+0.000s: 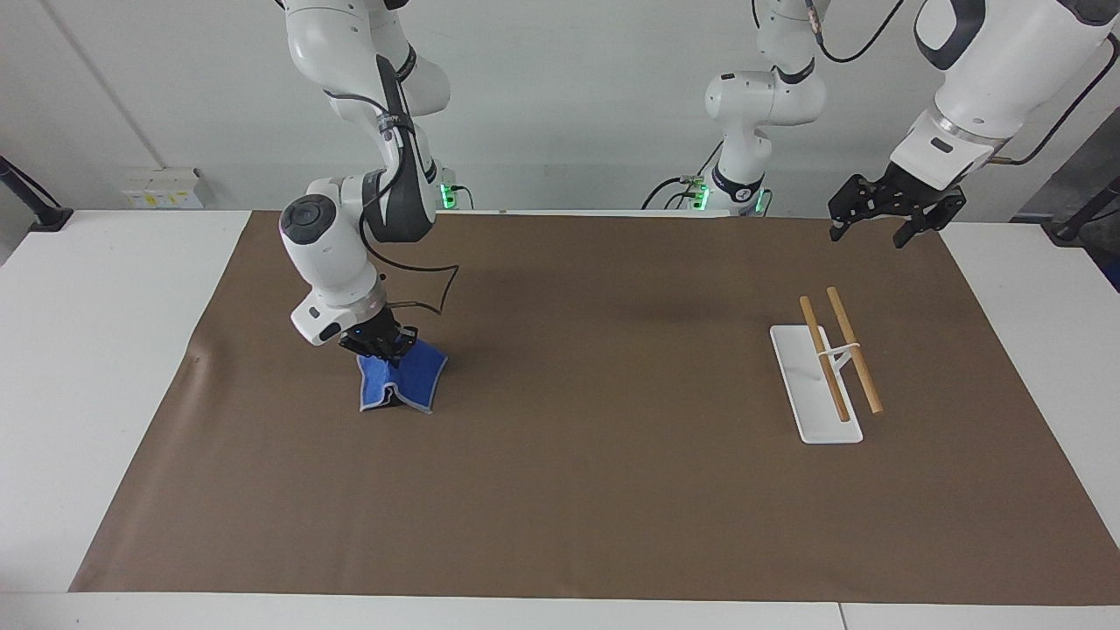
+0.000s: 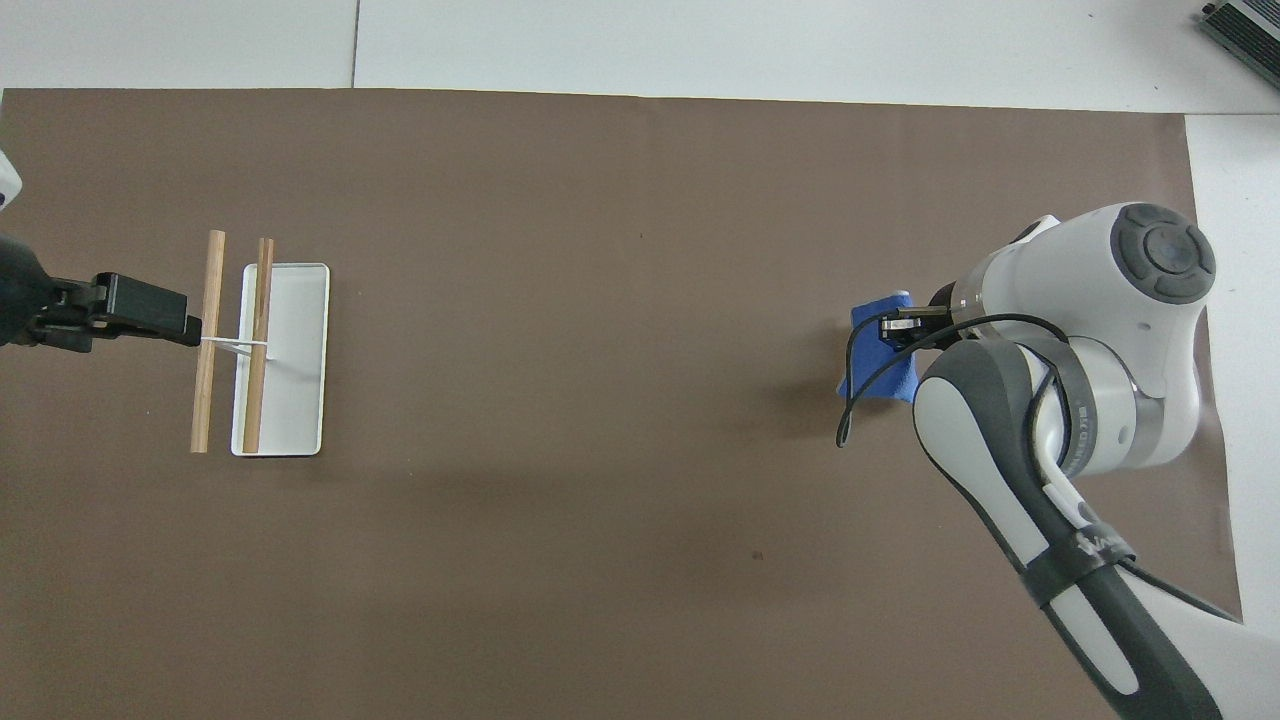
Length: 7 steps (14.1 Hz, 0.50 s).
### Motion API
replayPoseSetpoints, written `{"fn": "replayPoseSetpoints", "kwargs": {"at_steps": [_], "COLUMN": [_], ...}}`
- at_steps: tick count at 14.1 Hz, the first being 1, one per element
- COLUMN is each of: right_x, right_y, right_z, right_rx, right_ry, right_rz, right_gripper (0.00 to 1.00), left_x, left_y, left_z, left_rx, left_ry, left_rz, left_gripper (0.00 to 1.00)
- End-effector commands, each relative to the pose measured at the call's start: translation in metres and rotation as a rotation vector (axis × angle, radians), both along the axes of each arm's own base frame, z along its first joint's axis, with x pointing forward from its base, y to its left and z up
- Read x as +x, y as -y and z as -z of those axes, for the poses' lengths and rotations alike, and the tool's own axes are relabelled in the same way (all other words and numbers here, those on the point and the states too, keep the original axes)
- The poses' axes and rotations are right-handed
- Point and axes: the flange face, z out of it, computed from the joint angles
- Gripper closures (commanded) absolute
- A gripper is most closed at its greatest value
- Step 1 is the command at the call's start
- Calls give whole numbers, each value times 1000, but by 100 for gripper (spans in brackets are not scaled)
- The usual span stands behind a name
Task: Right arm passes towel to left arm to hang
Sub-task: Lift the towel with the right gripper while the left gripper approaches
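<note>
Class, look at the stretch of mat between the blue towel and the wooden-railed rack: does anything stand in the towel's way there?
Nothing visible does. The right claw is shut on the towel, lifting it, and only bare brown mat lies between it and the rack. The left claw waits in the air near the rack.

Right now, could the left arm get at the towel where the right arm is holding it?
Probably not yet. The towel hangs pinched in the right end effector over the right arm's end of the mat, while the left end effector waits near the rack. The rack lies between them.
</note>
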Motion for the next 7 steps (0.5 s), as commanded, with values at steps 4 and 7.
{"fn": "replayPoseSetpoints", "kwargs": {"at_steps": [4, 7], "right_x": [-2, -5], "right_y": [-59, -82], "right_z": [-82, -98], "right_rx": [271, 422], "right_ry": [31, 18], "right_rz": [91, 149], "right_gripper": [100, 100], "left_x": [1, 0], "left_y": [13, 35], "left_z": [15, 17], "left_rx": [-105, -179], "left_ry": [9, -23], "left_rz": [-317, -445], "left_gripper": [0, 0]}}
